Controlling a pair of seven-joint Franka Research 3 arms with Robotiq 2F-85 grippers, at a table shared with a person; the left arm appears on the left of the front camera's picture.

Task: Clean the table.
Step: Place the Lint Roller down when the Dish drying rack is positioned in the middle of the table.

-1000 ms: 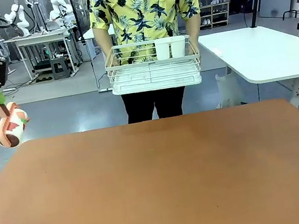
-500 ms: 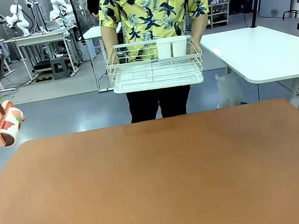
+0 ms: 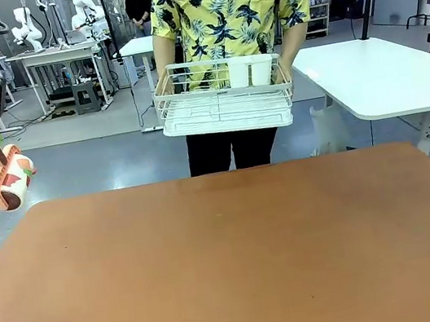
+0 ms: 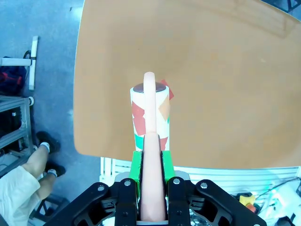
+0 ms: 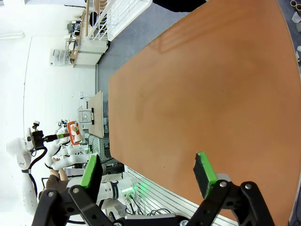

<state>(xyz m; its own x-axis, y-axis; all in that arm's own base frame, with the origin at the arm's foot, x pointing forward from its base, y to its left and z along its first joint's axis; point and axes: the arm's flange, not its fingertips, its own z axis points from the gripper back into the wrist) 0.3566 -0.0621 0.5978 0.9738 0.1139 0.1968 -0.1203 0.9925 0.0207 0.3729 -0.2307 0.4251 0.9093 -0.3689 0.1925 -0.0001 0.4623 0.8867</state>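
Your left end effector grips a roller by its handle, above the table's left edge; right end effector gapes wide, empty, over the table.

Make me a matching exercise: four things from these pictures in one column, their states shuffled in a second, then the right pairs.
1. lint roller
2. wire rack
3. right gripper
4. table

A. open, over the table
B. carried in the person's hands
C. bare terracotta top
D. clamped by its handle in the left gripper

Pairs: 1-D, 2-B, 3-A, 4-C
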